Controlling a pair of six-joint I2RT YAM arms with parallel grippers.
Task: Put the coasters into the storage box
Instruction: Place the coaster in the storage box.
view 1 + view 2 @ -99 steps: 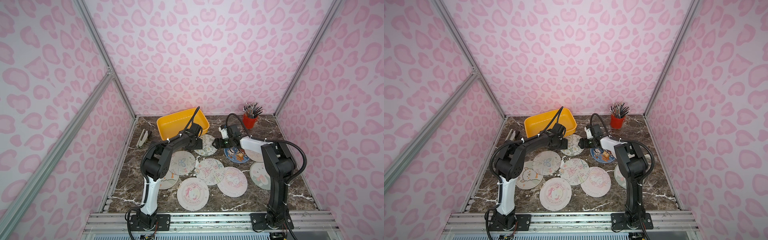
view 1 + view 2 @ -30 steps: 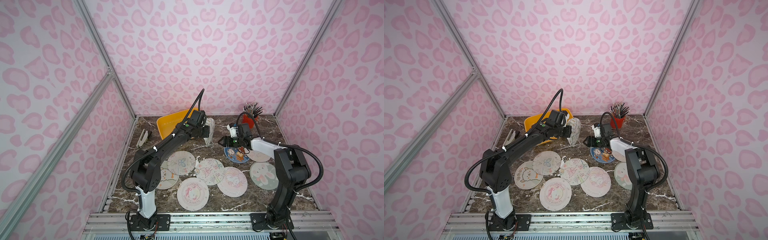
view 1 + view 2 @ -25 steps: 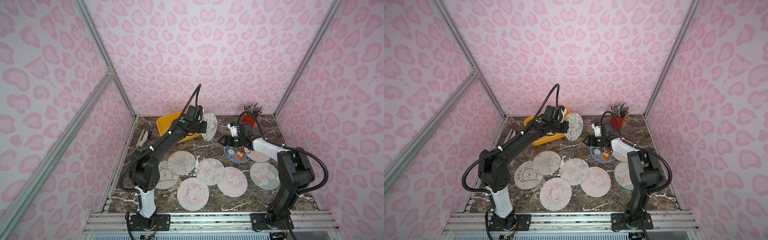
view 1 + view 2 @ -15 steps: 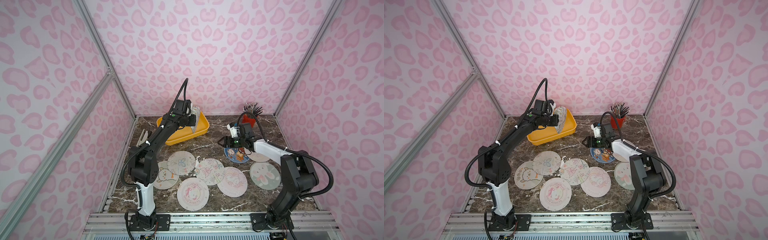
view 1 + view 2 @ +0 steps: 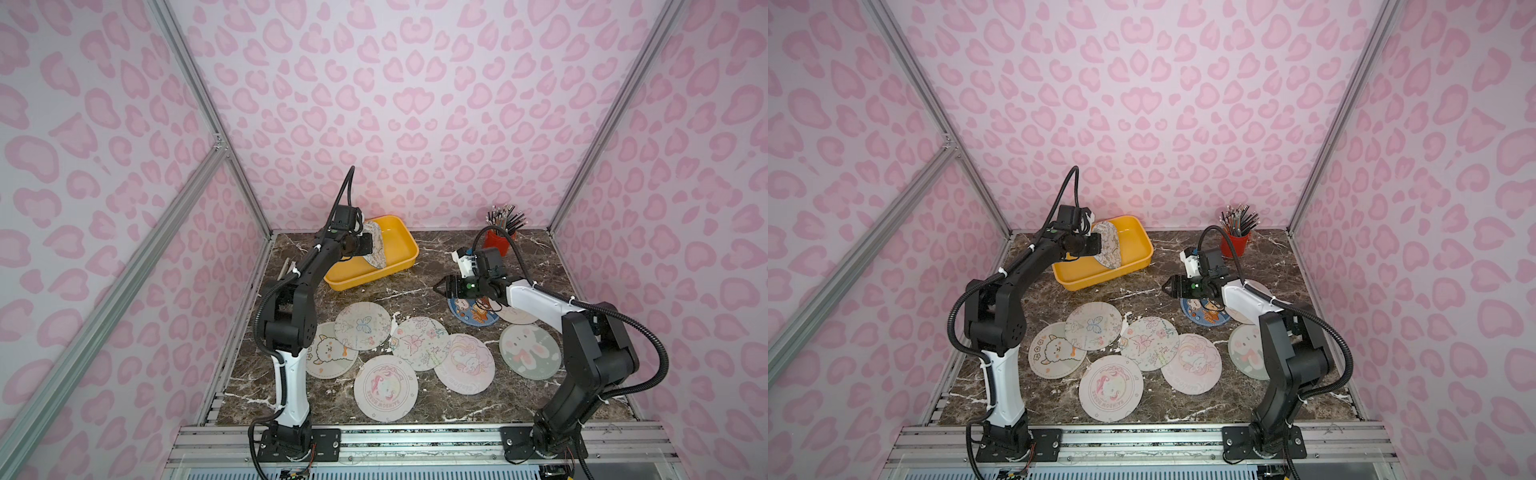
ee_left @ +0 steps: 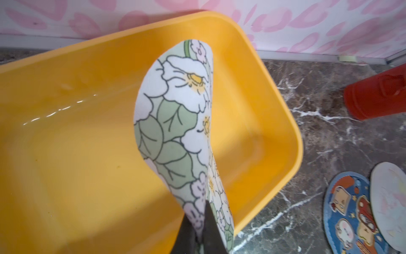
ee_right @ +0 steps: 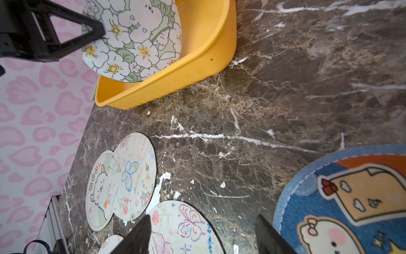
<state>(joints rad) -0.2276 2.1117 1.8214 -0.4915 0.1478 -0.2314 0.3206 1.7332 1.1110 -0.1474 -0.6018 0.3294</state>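
The left gripper (image 5: 370, 246) is pinched shut on the edge of a floral coaster (image 6: 175, 123). The coaster stands on edge, slightly bowed, over the inside of the yellow storage box (image 5: 365, 279). In the right wrist view its lower edge dips behind the box's near wall. Whether it touches the box floor cannot be told.

The right gripper (image 5: 438, 287) hovers low over the bench (image 5: 432, 253), on the right arm's side of the box. Its jaws are spread with nothing between them, and its tips point toward the box.

Just behind those tips, the blue coaster (image 5: 473, 313) with toast characters lies flat on the bench. Seven pale coasters (image 5: 363, 326) lie flat in front of the box, several overlapping, and one is partly under the right arm. A red pencil cup (image 5: 498, 243) stands near the back wall, well apart from the box.
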